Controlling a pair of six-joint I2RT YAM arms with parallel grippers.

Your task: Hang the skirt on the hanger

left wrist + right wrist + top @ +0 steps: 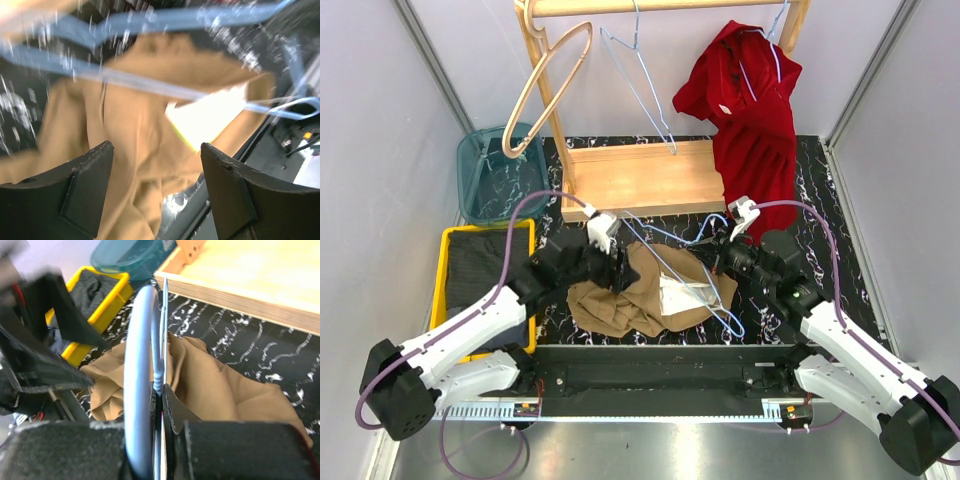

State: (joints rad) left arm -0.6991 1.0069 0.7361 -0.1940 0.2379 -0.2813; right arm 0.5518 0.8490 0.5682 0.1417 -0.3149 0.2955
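Currently tan skirt [635, 295] heaped on counter [820, 200] centre; right pincer [159, 390] pinching blue hanger [142, 380] at 3 o'clock to steady it; left pincer [155, 170] spread above skirt, ready to grab fabric

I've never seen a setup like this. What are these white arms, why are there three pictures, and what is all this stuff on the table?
You see two robot arms bolted at the table's near edge, each ending in a two-finger gripper. The big picture looks down from above; the other two come from small cameras on each wrist, so each shows its own fingers. On the table lies a tan skirt with a light blue wire hanger across it. The left gripper is open just above the skirt, holding nothing. The right gripper is shut on the hanger. Behind them stand a wooden clothes rack with a red dress hanging, and to the left a yellow bin and a teal basket.
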